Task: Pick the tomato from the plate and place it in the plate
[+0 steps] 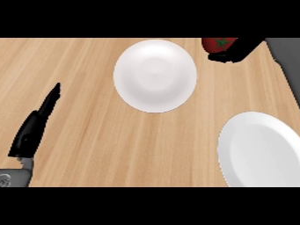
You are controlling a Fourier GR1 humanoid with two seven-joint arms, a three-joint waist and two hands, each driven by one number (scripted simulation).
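A red tomato (217, 43) with a green stem star shows at the top of the head view, right of the far white plate (155, 74). My right hand (239, 49) is curled round the tomato from the right and below, hiding part of it. Its grey forearm (295, 70) runs down the right edge. A second white plate (266, 151) lies at the near right with nothing on it. The far plate is bare too. My left hand (34, 125) rests at the lower left, fingers straight and seen edge-on, holding nothing.
A light wooden counter (81, 145) fills the view. Bare wood lies between the two plates and between the left hand and the far plate.
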